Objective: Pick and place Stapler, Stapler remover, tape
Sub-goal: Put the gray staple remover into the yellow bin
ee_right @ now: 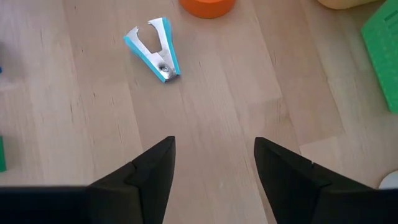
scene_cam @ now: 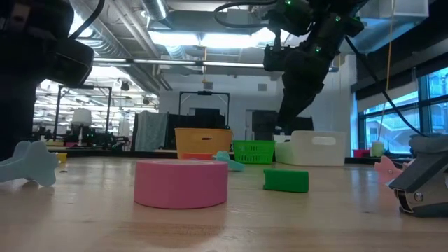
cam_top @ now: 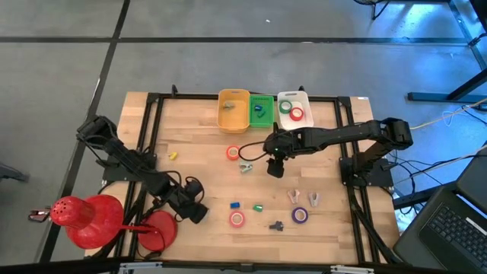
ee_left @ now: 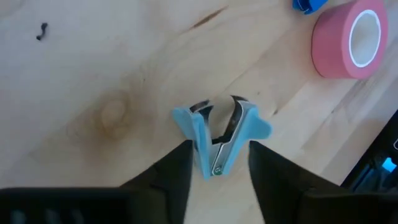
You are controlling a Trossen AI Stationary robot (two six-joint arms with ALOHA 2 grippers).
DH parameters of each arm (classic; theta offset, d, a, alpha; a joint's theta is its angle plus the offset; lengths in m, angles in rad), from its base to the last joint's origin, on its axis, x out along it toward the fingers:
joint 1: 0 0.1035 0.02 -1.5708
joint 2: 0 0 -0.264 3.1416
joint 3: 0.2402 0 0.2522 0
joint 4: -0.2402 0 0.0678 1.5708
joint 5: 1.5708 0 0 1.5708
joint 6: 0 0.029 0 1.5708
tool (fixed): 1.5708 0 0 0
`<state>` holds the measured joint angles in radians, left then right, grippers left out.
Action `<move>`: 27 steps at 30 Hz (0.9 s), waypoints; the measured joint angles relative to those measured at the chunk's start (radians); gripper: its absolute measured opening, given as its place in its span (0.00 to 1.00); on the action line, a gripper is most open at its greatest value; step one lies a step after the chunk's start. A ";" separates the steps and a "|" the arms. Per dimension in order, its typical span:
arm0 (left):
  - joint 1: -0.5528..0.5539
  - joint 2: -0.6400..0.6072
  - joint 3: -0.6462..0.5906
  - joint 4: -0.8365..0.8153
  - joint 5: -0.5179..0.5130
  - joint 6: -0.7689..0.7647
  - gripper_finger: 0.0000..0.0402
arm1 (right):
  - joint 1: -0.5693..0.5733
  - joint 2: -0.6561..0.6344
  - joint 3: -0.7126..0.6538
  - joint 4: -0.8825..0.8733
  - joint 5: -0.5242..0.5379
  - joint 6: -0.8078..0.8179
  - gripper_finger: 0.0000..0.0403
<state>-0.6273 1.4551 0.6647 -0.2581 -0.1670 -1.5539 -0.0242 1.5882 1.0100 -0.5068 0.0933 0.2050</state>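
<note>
The right tool [cam_top: 275, 166] hovers above the desk [cam_top: 198, 175], fingers apart and empty, near a blue stapler remover [cam_top: 245, 167]. The left tool [cam_top: 199, 213] waits low, fingers apart, another blue remover [ee_left: 222, 135] between them.

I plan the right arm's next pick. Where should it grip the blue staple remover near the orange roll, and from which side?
Probably from straight above, at its hinged end: the staple remover lies flat on the table with its claws spread in a V, so the narrow end fits the open right gripper best.
</note>
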 joint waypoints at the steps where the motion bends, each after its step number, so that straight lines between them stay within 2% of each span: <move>1: 0.000 0.000 0.000 -0.001 -0.011 0.004 0.29 | 0.000 0.000 0.000 0.000 0.000 0.000 0.55; 7: 0.000 0.000 0.000 -0.007 -0.100 0.021 0.03 | 0.000 0.000 0.000 0.000 0.000 0.000 0.55; 19: 0.008 -0.012 0.000 0.023 -0.103 0.049 0.01 | 0.000 0.000 0.000 0.000 0.000 0.000 0.55; 27: 0.089 -0.163 0.000 0.008 -0.162 0.188 0.00 | 0.000 0.000 0.000 -0.004 0.000 0.000 0.55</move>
<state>-0.5380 1.2925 0.6643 -0.2502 -0.3290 -1.3660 -0.0242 1.5883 1.0100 -0.5109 0.0937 0.2048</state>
